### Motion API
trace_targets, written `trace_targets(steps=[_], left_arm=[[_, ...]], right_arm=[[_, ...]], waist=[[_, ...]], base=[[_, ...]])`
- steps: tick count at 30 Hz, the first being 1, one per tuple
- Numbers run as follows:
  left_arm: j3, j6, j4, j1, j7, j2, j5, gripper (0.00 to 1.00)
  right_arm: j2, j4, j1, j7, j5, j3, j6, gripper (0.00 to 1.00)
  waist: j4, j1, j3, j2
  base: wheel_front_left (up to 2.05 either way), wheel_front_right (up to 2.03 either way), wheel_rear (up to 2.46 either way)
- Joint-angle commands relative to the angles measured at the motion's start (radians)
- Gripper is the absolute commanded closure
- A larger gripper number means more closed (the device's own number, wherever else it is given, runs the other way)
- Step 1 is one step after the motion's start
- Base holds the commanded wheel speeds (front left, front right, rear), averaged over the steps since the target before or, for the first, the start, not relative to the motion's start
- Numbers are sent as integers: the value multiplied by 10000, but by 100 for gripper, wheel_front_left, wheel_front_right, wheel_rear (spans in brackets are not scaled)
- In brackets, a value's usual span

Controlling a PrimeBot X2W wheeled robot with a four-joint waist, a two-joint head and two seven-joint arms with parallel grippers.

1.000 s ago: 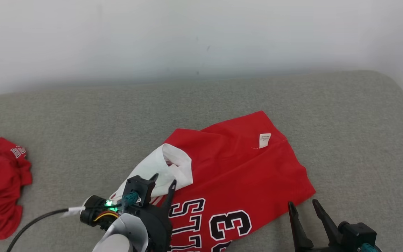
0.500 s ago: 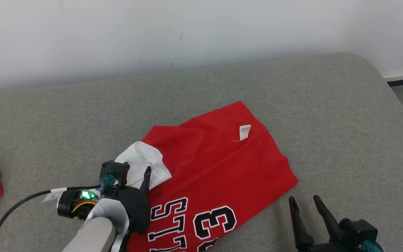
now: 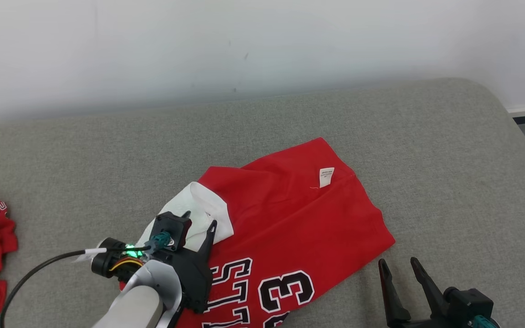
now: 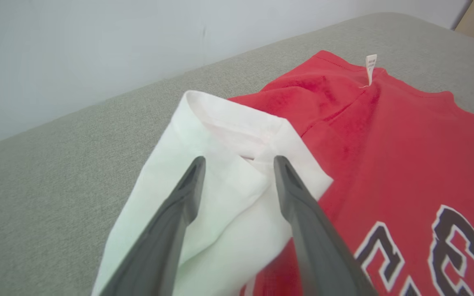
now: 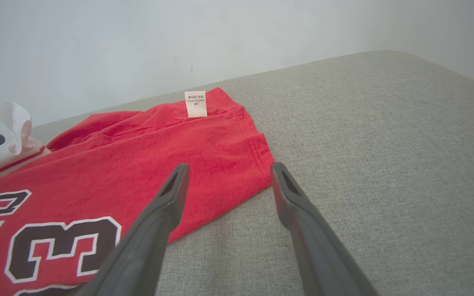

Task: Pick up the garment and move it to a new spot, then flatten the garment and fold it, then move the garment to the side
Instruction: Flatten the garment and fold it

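Jersey of red cloth with black-and-white lettering (image 3: pixel 299 228) lies spread on the grey upholstered cushion (image 3: pixel 449 159). I see my left gripper (image 4: pixel 239 160) over the jersey's white sleeve (image 4: pixel 220 135), fingers spread apart; I can't tell whether they touch it. My right gripper (image 5: pixel 226 166) hovers just off the jersey's near right corner, fingers wide apart.

Pale forearm (image 3: pixel 135 307), black cable (image 3: pixel 46 263) — dark tapered fingers (image 4: pixel 173 222), green light (image 3: pixel 130 248).
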Motion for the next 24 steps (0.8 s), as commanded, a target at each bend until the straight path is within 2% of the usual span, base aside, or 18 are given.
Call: trace_targets(steps=[1, 4, 11, 13, 16, 19, 21, 24], left_arm=[[-74, -9, -96, 156, 128, 46, 53, 19], [-192, 2, -127, 208, 381, 77, 52, 34], [-295, 125, 182, 85, 555, 108, 89, 35], [-311, 138, 248, 34, 554, 142, 118, 38], [-265, 193, 302, -25, 462, 128, 68, 51], [-225, 223, 323, -36, 409, 113, 33, 55], [-235, 252, 331, -77, 379, 97, 20, 63], [-192, 285, 286, -124, 264, 84, -33, 64]], right_arm=[[5, 15, 76, -34, 30, 26, 31, 0], [5, -1, 60, -10, 34, 75, 31, 0], [5, -76, 14, 25, -10, 97, 31, 0], [5, -85, 29, 23, -11, 87, 31, 0], [6, -86, 46, 14, -10, 71, 31, 0], [5, -94, 54, 25, -12, 60, 31, 0], [5, -104, 63, 45, -13, 61, 31, 0], [5, -116, 65, 58, -15, 60, 31, 0]], waist=[[33, 0, -26, 0], [19, 0, -21, 0], [-156, 0, 70, 0], [-184, 0, 80, 0], [-189, 0, 82, 0], [-170, 0, 76, 0], [-139, 0, 71, 0], [-85, 0, 60, 0]], base=[[0, 0, 0], [0, 0, 0], [0, 0, 0], [0, 0, 0], [0, 0, 0], [0, 0, 0], [0, 0, 0], [0, 0, 0]])
